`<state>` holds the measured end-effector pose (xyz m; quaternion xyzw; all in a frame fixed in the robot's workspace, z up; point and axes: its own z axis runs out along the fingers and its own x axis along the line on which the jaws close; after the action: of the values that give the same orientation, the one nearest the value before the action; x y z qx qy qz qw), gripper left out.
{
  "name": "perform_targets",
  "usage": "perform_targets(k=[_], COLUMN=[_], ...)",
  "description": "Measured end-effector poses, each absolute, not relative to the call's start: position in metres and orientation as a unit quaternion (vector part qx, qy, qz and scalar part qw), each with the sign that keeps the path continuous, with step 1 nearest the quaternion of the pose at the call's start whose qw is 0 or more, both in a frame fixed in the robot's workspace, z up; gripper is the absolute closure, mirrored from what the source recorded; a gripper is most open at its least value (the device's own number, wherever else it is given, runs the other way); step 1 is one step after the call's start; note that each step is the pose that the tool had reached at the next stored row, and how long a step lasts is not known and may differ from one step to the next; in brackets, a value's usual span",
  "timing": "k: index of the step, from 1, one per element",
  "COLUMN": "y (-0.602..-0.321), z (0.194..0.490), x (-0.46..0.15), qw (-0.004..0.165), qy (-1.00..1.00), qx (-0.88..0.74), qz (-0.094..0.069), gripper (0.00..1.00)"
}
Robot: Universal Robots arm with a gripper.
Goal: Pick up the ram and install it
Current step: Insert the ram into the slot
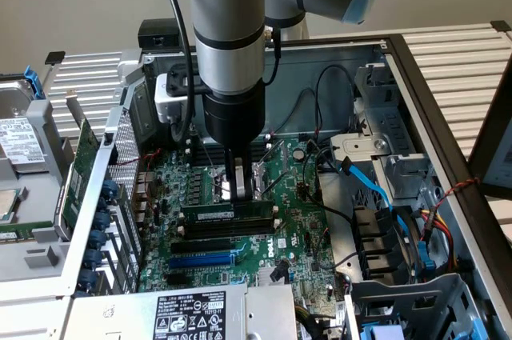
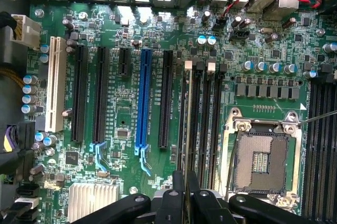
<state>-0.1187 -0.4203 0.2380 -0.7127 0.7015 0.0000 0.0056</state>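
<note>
gripper point(image 1: 244, 194): narrow, pinched on the ram point(image 1: 228, 214) at its top edge.
ram: upright on its long edge, among the black memory slots point(image 2: 206, 124) beside the cpu socket point(image 2: 261, 155); seating unclear.
board: green motherboard point(image 1: 296, 236) inside an open computer case point(image 1: 320, 56).

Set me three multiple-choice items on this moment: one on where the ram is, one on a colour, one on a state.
1. The ram is: A lying flat; B on edge at the board, under the tool; C hanging clear of the board.
2. The long slot between black slots is: A red; B blue; C yellow.
3. The CPU socket is: A bare; B under a fan; C under a heatsink.
Key: 1 B, the tool's fingers meet the ram's top edge; 2 B, it is blue in the wrist view; 3 A, its open contacts show.
</note>
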Motion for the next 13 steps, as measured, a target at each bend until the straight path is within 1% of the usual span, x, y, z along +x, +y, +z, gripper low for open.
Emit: perform_targets(k=[13], y=[-0.4203], z=[0.2370], x=[-0.1188], qw=[0.006], qy=[0.706], qx=[-0.708], qz=[-0.001], gripper=[0.86])
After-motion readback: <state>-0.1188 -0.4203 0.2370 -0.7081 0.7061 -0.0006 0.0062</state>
